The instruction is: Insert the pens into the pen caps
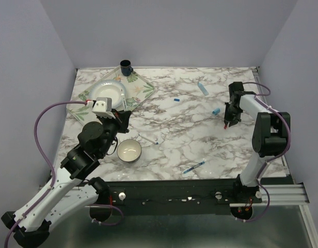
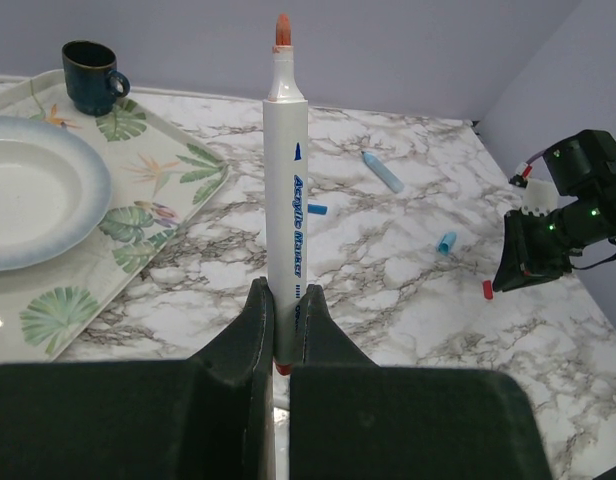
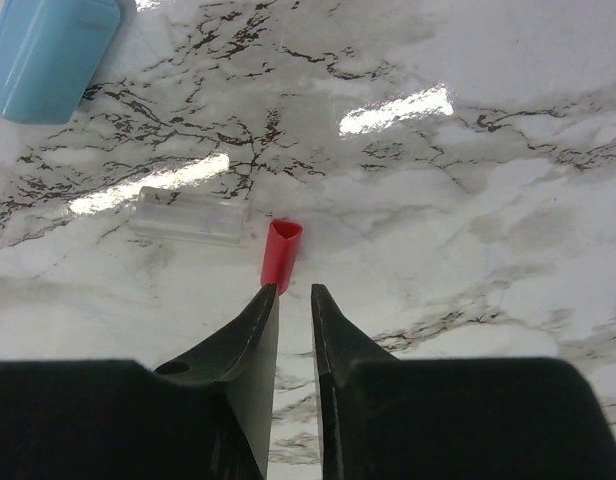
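Trouble is likeliest at your right pincer (image 3: 295, 290). It sits low over the tabletop (image 3: 468, 200) with its jaws a narrow slit apart and nothing between them. The red cap (image 3: 281, 255) lies flat just past the tips, in line with the left finger rather than the gap. If you clench from here, the jaws probably meet on air. If you push forward, that finger may nudge the cap and send it rolling across the slick marble. A clear plastic piece (image 3: 188, 215) lies just beside the cap, so a sideways sweep could drag both along. The light blue cap (image 3: 48, 55) is farther off and less of a worry.

Your left pincer (image 2: 285, 290) is clenched on the red-tipped pen (image 2: 285, 170), holding it upright by the very bottom of the barrel. With so much pen standing above the grip, any pressure at the nib could tilt or slip it in the jaws. The bare nib could also smear whatever it brushes. The two arms are well apart, so lining up pen and cap leaves room for error.
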Robot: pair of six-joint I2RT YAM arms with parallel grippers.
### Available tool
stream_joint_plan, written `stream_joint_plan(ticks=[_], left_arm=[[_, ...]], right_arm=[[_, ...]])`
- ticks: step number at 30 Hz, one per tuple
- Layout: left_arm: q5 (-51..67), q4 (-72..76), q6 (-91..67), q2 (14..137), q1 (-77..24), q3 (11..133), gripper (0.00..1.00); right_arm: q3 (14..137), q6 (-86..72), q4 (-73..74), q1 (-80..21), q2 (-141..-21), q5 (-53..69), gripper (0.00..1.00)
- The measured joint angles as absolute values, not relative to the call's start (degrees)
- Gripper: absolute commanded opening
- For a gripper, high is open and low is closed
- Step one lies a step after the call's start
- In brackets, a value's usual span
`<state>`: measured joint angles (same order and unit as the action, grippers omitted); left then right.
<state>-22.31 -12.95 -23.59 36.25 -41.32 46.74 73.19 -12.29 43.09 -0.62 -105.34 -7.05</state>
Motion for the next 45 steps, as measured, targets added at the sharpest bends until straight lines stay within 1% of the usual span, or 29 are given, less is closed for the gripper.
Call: stream_joint_plan(ticks=[11,22,24,27,28,29,32,34,38,41,43,45], left_arm=[[-22.28,-12.95,-23.57,36.27,-41.30,46.68,0.00],[-22.31,-12.95,-23.55,35.62,-40.93,46.68,0.00],[-22.31,-12.95,-23.55,35.33,-40.84,46.68,0.00],[-22.33,-12.95,-23.55,34.52,-40.82,46.68,0.00],[-22.33,-12.95,-23.57,34.35,-40.73,46.68,0.00],[-22.33,-12.95,-23.57,34.11,-40.69,46.68,0.00],[-22.37,-12.95,-23.55,33.47,-40.60,46.65,0.00],[-22.37,-12.91,-23.57,33.32,-40.56,46.65,0.00],[-22.28,-12.93,-23.59,33.76,-40.47,46.65,0.00],[-21.93,-12.93,-23.70,34.06,-40.21,46.63,0.00],[-21.78,-12.93,-23.86,34.06,-40.18,46.57,0.00],[-21.50,-12.93,-23.94,34.06,-40.18,46.57,0.00]], right_arm=[[72.88,-15.57,42.50,-0.62,-106.83,-6.83,0.29],[74.72,-14.48,43.99,-0.62,-109.75,-6.90,0.28],[75.05,-13.47,44.27,-0.62,-110.00,-6.85,0.26],[75.05,-11.90,44.23,-0.62,-110.00,-6.50,0.16],[75.07,-10.81,44.23,-0.62,-110.00,-6.35,0.09],[75.09,-9.85,44.27,-0.62,-110.00,-6.17,0.07],[75.16,-7.49,44.51,-0.62,-110.02,-6.17,0.06],[74.70,-6.35,44.64,-0.64,-109.60,-6.31,0.01],[72.16,-5.23,45.95,-0.64,-107.50,-7.40,0.01],[70.08,-3.64,48.64,-1.74,-103.37,-8.93,0.01],[68.90,-1.34,48.42,-4.29,-99.66,-9.13,0.01],[66.30,4.36,45.71,-9.98,-94.56,-6.15,0.01]])
